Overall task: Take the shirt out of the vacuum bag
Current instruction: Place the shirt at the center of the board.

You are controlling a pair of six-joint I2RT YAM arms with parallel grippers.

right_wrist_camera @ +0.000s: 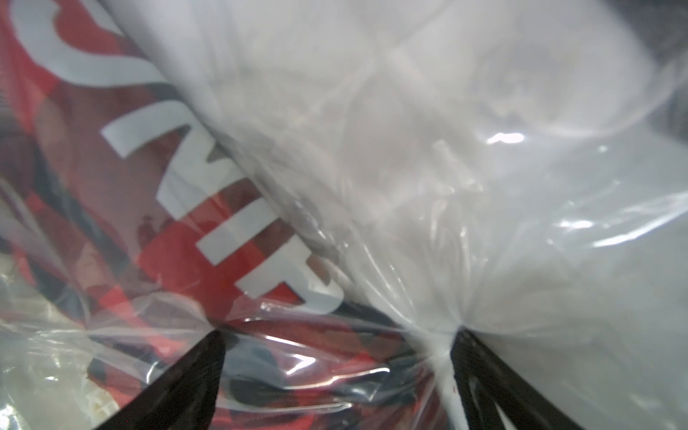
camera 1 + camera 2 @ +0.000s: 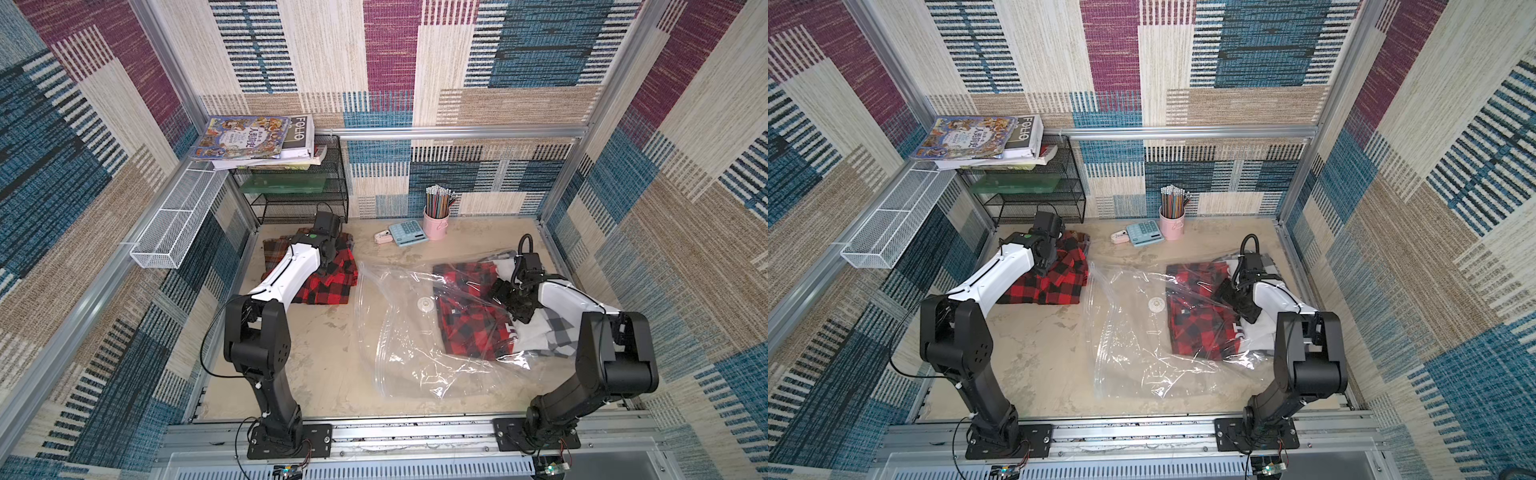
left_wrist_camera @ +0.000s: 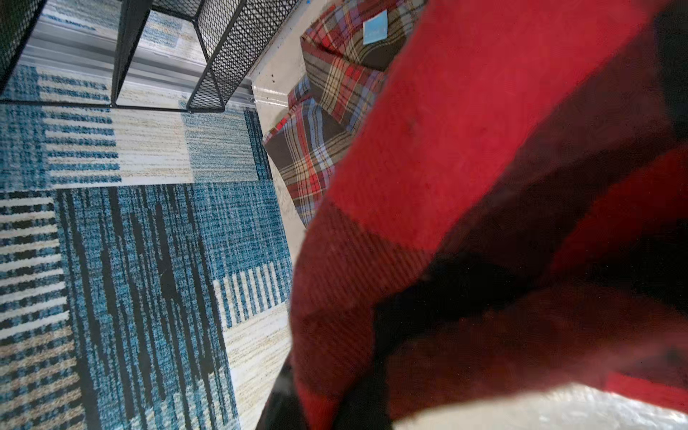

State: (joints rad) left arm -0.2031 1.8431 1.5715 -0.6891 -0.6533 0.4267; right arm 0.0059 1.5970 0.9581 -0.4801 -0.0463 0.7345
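While the left gripper (image 2: pixel 330 259) is pinching a red checked shirt (image 2: pixel 328 289) near the black rack (image 2: pixel 299 195), the right gripper (image 1: pixel 335 346) is pressing spread fingers (image 1: pixel 201 372) into the vacuum bag (image 2: pixel 399 332), which is lying on the table's (image 2: pixel 324 353) right side, another checked garment (image 2: pixel 469 316) inside.

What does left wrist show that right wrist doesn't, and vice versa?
Left wrist only: a brown multicolour plaid shirt with a pale blue label, a black wire-mesh rack and the blue-and-beige patterned wall.
Right wrist only: the clear crinkly plastic vacuum bag, white block lettering, and the open right end effector with its black fingertips against the film.
Both: red-and-black checked cloth, loose in the left wrist view and under bag film in the right.
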